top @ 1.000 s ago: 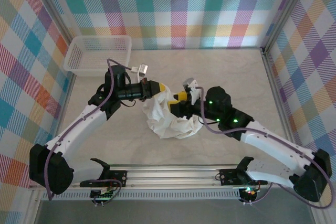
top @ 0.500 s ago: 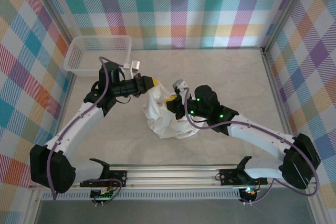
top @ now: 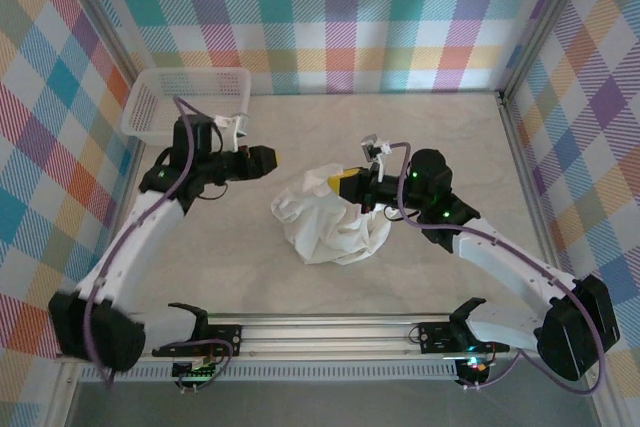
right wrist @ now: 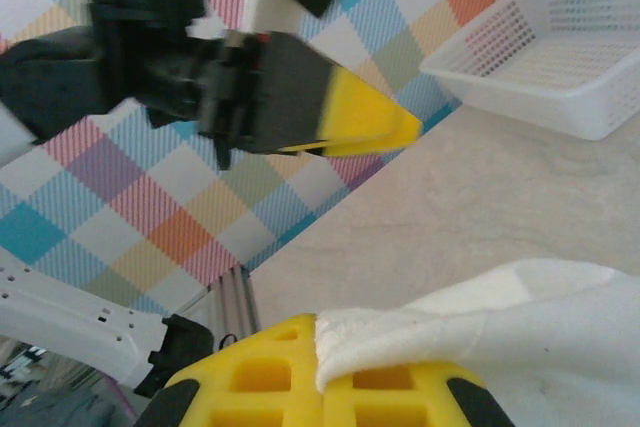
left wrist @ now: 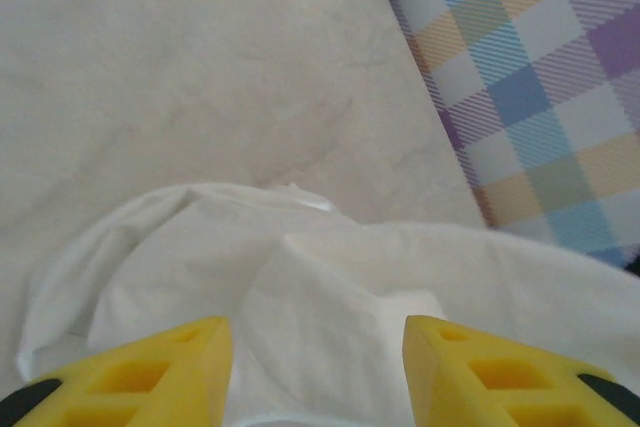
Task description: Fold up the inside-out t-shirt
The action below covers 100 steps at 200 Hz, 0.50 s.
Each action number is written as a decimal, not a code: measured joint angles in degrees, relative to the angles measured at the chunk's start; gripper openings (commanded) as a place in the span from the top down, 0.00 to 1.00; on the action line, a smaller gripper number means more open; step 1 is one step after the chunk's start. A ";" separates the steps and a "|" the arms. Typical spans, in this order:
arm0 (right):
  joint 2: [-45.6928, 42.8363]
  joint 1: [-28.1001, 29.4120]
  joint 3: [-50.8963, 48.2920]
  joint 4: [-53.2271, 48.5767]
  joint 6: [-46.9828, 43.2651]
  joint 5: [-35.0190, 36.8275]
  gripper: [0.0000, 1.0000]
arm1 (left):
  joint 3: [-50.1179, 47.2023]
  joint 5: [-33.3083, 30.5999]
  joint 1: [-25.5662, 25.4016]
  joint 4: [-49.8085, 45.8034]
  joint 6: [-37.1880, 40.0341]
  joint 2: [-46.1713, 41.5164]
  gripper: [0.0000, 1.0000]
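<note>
The inside-out t-shirt lies as a crumpled white heap in the middle of the table. My right gripper sits at the heap's upper right edge, shut on a fold of the shirt. In the right wrist view the yellow fingers pinch the white fabric between them. My left gripper hangs a little left of the heap, open and apart from it. Its two yellow fingertips stand wide in the left wrist view, with the shirt below and beyond them and nothing between them.
A white mesh basket stands in the far left corner, also seen from the right wrist. Plaid walls close in the table on three sides. A metal rail runs along the near edge.
My left gripper has let go of the shirt, opened and drawn back to the left. My right gripper has shut on the shirt's edge and stayed nearly in place.
</note>
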 measured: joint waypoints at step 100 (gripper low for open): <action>7.15 -0.04 5.38 -11.45 -0.94 -8.72 1.00 | 10.12 3.10 -12.74 -13.16 4.81 19.65 0.57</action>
